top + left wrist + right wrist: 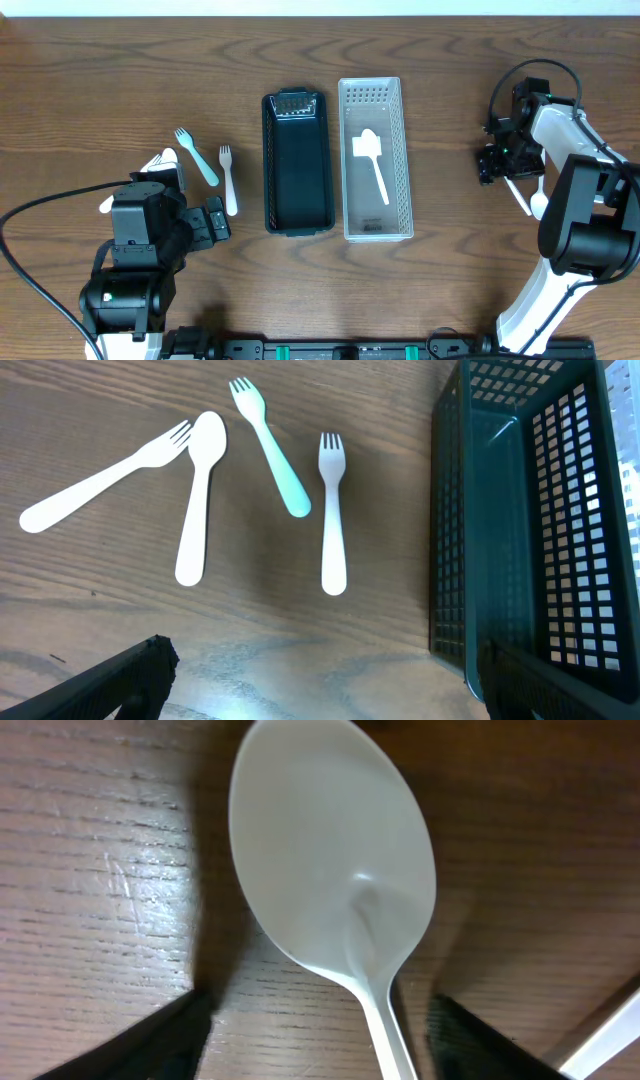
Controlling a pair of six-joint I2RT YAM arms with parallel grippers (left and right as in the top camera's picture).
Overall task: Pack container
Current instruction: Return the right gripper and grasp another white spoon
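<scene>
1 packed spoon (372,160) in white basket (371,95); teal fork (270,450), 3 others unpacked at 9 o'clock. Left gripper (325,678) released; right gripper (320,1040) closing astride loose spoon (335,850).

Your bench and what lies about its edges

You are looking at a dark brown wood-grain bench (100,80) that fills nearly the whole overhead view, its grain running left to right. A thin black cable (60,193) comes in at the left edge and curves over the near left part of the wood. Along the near edge you have a black rail with small green marks (350,350), and along the far edge a narrow pale strip (300,6). Up close, the left wrist view shows a patch of glare on the wood, and the right wrist view shows fine scratches.
</scene>
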